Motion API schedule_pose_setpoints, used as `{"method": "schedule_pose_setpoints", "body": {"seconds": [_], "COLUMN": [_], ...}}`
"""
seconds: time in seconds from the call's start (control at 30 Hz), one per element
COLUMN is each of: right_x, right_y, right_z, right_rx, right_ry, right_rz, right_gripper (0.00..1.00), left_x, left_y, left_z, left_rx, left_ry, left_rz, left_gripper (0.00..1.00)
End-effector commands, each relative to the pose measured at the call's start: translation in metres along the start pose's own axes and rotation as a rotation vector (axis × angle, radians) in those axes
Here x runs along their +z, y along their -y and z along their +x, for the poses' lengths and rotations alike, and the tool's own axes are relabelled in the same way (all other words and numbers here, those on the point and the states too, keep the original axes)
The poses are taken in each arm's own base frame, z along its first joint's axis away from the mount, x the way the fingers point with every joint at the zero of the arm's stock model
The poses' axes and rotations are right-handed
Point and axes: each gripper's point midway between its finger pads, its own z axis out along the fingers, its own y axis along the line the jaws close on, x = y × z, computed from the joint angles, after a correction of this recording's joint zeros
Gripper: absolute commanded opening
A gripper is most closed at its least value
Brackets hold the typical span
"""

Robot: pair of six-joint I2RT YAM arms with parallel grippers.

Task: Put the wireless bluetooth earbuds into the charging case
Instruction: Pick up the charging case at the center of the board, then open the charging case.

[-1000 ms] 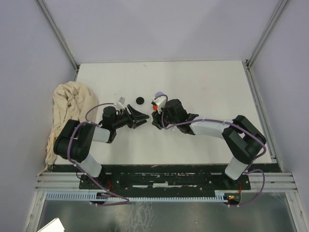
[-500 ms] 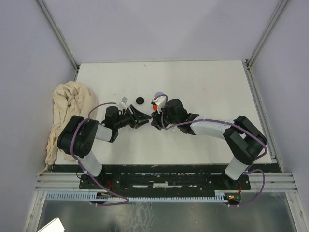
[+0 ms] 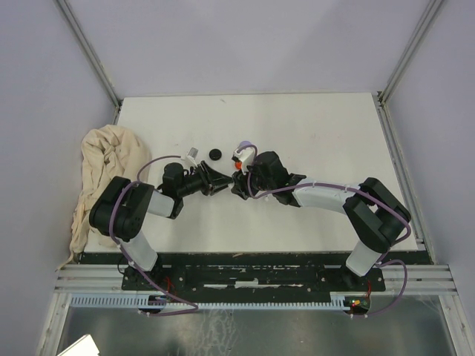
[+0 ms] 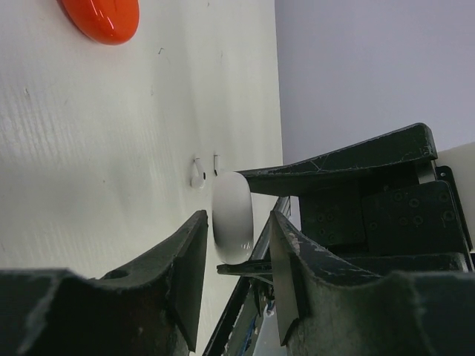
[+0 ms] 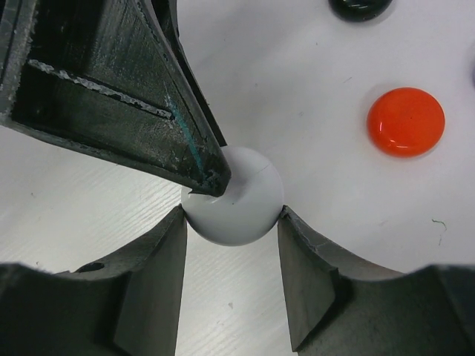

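the cell is closed in by pale walls [image 3: 245,44], so room at the sides is limited. the white tabletop [image 3: 319,126] is seen to be flat and matt, and little hold is offered by it to small smooth parts. a crumpled cloth [image 3: 100,159] is heaped at its left edge. at mid-table the right claw [image 5: 230,216] is clamped across the rim of a white disc [image 5: 239,202], taken to be the case; the left claw [image 4: 237,216] is set slightly apart, its tips astride the disc's edge. the disc is judged hard, glossy and apt to slip out if squeezed off-centre. a red disc [image 5: 406,121] and a black disc [image 3: 215,154] lie close by. the earbuds [image 3: 191,153], made out only as tiny pale bits by the right claw, are judged feather-light, rigid and slick; they would best be pinched across the bulb, not the stem
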Motion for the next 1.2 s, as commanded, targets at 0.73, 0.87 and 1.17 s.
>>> {"method": "schedule_pose_setpoints", "body": {"seconds": [0.73, 0.87, 1.17], "right_x": [-0.058, -0.057, -0.036], "right_y": [0.026, 0.034, 0.044], "right_z": [-0.081, -0.075, -0.05], "right_rx": [0.042, 0.046, 0.066], "right_ry": [0.209, 0.159, 0.081], "right_rz": [0.201, 0.248, 0.279], "right_gripper": [1.0, 1.0, 1.0], "left_x": [0.004, 0.003, -0.002], "left_y": [0.022, 0.026, 0.041], "left_z": [-0.009, -0.009, -0.008], "left_rx": [0.062, 0.065, 0.076], "left_ry": [0.033, 0.035, 0.032], "left_rz": [0.081, 0.089, 0.123], "left_gripper": [0.03, 0.03, 0.03]}}
